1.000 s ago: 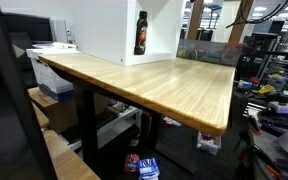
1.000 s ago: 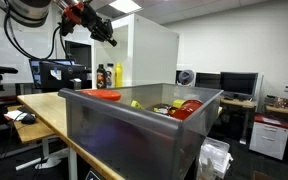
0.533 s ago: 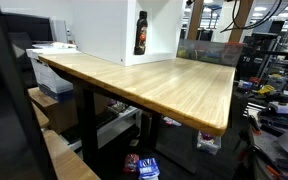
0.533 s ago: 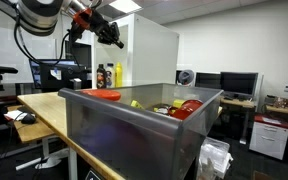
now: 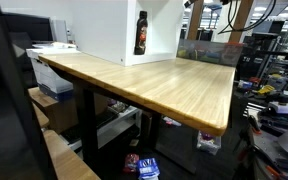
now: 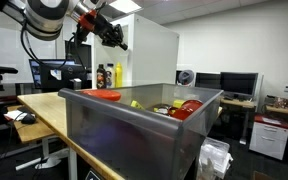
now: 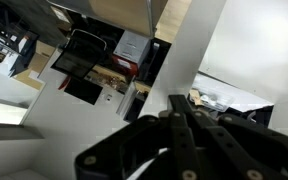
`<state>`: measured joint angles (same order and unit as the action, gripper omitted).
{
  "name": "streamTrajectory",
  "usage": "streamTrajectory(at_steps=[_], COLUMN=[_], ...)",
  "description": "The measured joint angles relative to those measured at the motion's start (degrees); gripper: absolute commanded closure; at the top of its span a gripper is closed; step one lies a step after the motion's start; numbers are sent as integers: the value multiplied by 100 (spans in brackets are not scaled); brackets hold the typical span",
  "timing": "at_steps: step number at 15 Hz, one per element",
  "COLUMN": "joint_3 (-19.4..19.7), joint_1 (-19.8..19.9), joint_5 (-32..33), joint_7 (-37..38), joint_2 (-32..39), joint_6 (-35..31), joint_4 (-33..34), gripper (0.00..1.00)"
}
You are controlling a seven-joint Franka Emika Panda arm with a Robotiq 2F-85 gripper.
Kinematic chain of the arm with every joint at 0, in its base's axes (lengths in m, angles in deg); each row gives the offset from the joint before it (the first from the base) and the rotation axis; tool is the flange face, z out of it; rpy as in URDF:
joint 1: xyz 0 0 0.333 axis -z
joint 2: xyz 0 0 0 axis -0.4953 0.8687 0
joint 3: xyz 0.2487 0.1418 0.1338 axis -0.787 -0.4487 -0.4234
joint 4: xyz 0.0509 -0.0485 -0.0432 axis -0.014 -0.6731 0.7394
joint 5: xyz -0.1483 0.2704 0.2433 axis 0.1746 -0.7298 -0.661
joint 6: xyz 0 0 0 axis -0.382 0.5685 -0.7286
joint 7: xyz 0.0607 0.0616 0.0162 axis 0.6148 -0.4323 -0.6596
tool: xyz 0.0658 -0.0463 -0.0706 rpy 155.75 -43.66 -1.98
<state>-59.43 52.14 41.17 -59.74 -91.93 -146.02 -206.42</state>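
Eyes up by the white cabinet (image 6: 149, 45): the pincer (image 6: 118, 41) hangs in the air well below the cabinet's upper edge, at about ten o'clock from its front face in an exterior view. As far as I can tell it is close to the cabinet but not touching it. Its fingers (image 7: 189, 140) are pressed together with nothing between them. The wrist view shows them as dark bars coming in from the bottom, meeting over white panels, with a strip of wood at twelve o'clock. Straight down at six o'clock from the pincer, a dark bottle (image 6: 102, 76) and a yellow bottle (image 6: 117, 75) stand upright, side by side inside the open cabinet on its white floor. They are well apart from the grip. The arm (image 6: 46, 10) curls in from eleven o'clock, with cables looping behind it. Out at five o'clock, close to the lens, sits a grey bin (image 6: 124, 135), and over its rim I can see a red lid (image 6: 104, 94), a small yellow piece and a red object (image 6: 187, 107). Monitors (image 6: 234, 85) line a desk at three o'clock in the back of the room. As for progress, my reading is that nothing is in hand. The bottles look undisturbed, the cabinet bears no contact, and the bin already holds a few things. So whatever concerns the cabinet or the bottles looks not yet begun, apart from the approach, which is already under way.
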Motion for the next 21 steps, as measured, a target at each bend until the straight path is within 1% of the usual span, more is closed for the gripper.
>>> streamTrajectory(at_steps=[3,4,7,8,11,16,21], joint_3=[-206,-223,-195,-192,-280,-571,-827], joint_1=[230,230,-112,-163,-135,358,631], joint_5=[0,0,-36,-37,-37,-33,-33], joint_7=[0,0,0,0,94,326,485], joint_2=[31,31,42,47,148,480,617], joint_6=[0,0,29,29,22,13,10], joint_4=[34,34,33,34,136,428,541], gripper=[100,100,100,100,100,100,100])
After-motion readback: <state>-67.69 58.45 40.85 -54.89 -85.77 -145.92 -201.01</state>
